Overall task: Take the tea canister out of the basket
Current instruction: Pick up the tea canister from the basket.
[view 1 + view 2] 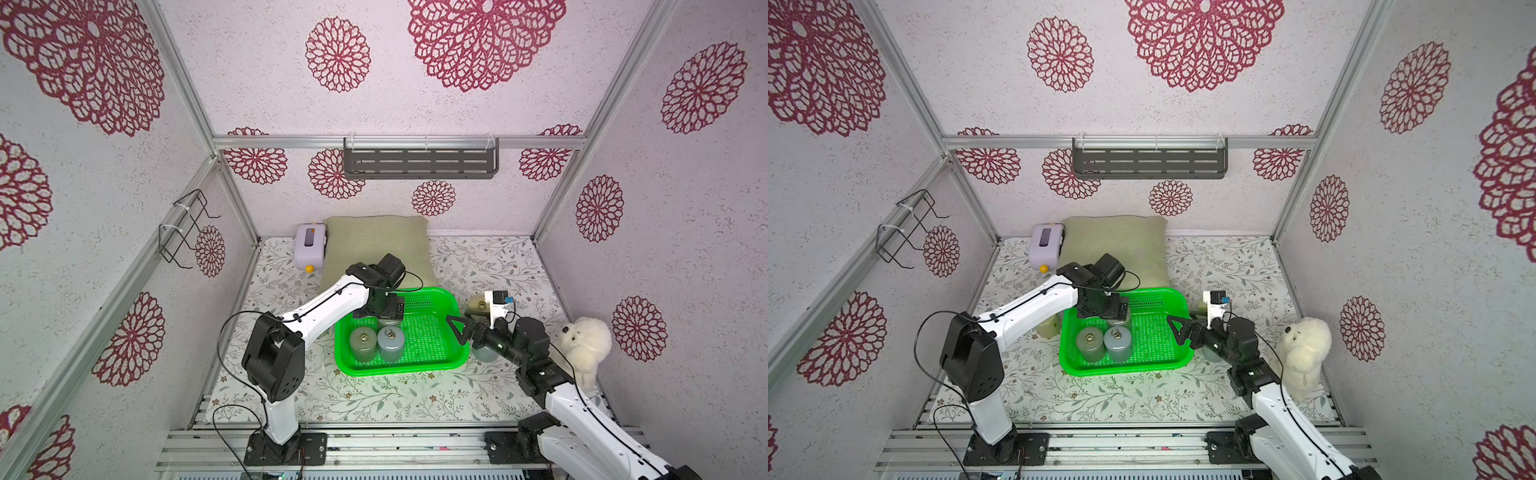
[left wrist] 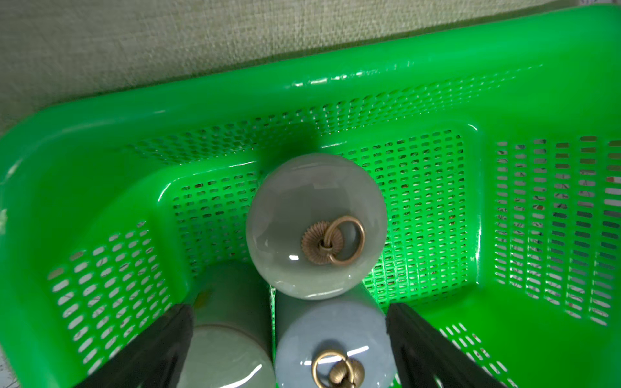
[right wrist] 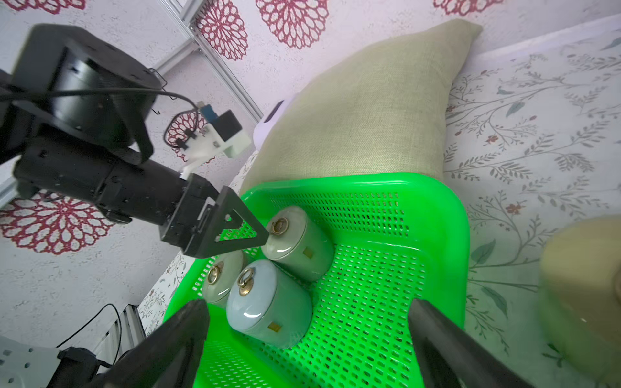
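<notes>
A black wire rack (image 1: pixel 185 228) hangs on the left wall. A lavender box (image 1: pixel 309 249) sits far left on the floral surface (image 1: pixel 374 399), just beside the olive pillow (image 1: pixel 374 241). In a top view a yellowish canister (image 1: pixel 1048 328) stands just left of the basket (image 1: pixel 1125 371), half hidden behind the left arm; neither wrist view shows it.

The green basket's far rim lies against the pillow's near edge. Three tea canisters stand upright in its left half. An olive tea canister (image 1: pixel 363 347) is at the near left, with a blue-grey tea canister (image 1: pixel 391 345) to its right. Behind them is a far tea canister (image 2: pixel 316 225), which both top views mostly hide under the left wrist.

The left wrist view shows its pale lid and brass ring whole. It also shows the left pincer (image 2: pixel 289 312) spread wide above the group, clamping nothing. The right wrist view shows one of its fingertips (image 3: pixel 262 235) just beside the far lid; whether they touch I cannot tell.

The right pincer (image 1: pixel 455 330) hovers over the basket's right rim, wide and empty. Right of the basket a beige canister (image 1: pixel 477 305) stands on the surface, and a white plush dog (image 1: pixel 586 345) sits near the right wall.
</notes>
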`<state>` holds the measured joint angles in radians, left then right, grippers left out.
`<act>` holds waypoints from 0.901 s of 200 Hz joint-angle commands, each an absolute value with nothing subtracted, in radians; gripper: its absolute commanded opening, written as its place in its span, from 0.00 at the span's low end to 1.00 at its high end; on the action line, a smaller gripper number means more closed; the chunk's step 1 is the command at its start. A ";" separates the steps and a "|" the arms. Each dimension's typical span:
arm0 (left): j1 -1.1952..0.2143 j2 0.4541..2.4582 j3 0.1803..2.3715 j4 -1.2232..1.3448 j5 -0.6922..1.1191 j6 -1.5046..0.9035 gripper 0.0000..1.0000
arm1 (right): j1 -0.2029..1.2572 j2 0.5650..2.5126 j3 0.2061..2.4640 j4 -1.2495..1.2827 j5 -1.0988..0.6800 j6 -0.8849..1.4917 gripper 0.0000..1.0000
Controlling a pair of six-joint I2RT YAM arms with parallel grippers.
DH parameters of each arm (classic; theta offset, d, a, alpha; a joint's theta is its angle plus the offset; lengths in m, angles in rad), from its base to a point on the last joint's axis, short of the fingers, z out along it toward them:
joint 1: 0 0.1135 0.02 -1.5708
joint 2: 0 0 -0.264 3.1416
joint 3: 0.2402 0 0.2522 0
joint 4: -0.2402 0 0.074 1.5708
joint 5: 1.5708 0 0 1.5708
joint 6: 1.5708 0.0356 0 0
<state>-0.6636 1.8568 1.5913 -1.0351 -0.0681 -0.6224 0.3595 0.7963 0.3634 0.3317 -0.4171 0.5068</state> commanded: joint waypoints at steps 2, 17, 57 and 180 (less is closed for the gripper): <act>-0.652 1.901 1.638 -1.086 -0.045 -0.599 0.97 | 0.365 0.798 0.362 0.381 -0.442 0.529 0.99; -0.646 1.924 1.654 -1.089 -0.025 -0.597 0.97 | 0.365 0.824 0.363 0.398 -0.473 0.538 0.99; -0.640 2.020 1.721 -1.117 0.005 -0.582 0.97 | 0.367 0.880 0.354 0.444 -0.517 0.563 0.99; -0.634 2.169 1.797 -1.118 0.016 -0.572 0.98 | 0.366 0.897 0.351 0.449 -0.502 0.563 0.99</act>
<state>-0.6426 2.1517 1.7763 -1.1057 0.0174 -0.5873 0.3611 0.8932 0.3492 0.4046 -0.4980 0.5522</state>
